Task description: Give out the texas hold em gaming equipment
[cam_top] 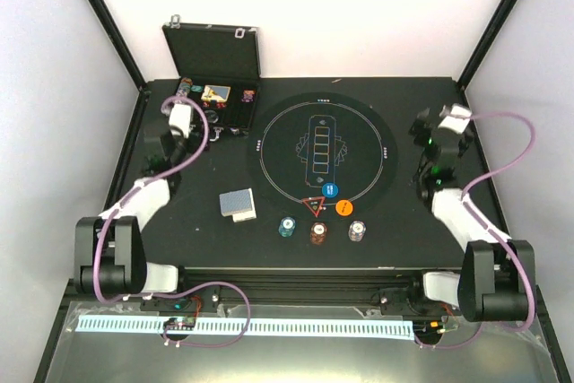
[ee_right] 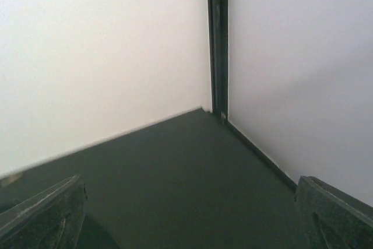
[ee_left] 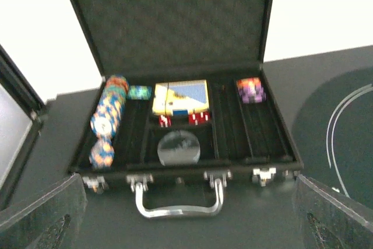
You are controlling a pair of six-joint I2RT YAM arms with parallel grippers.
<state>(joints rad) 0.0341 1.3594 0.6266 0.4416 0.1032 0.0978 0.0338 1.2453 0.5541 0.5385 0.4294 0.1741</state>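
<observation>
Poker gear sits mid-table, both grippers empty

Near the front of the table [cam_top: 206, 239], a blue-backed card deck [cam_top: 238, 204] lies just left of the round black mat [cam_top: 278, 132]. A teal chip [cam_top: 286, 227], a red-brown chip [cam_top: 317, 232] and a white chip [cam_top: 357, 230] stand in a row just off the mat's near edge. At that edge lie a red triangle marker [cam_top: 314, 206], a blue disc [cam_top: 331, 190] and an orange disc [cam_top: 343, 207]. The left gripper [ee_left: 186, 214] hovers before the open black case [ee_left: 175, 21], jaws spread wide with nothing between them; a colourful candy-shaped roll lies in the case's left compartment. The right gripper [ee_right: 186, 220] faces the far right corner, jaws likewise apart and empty.
</observation>
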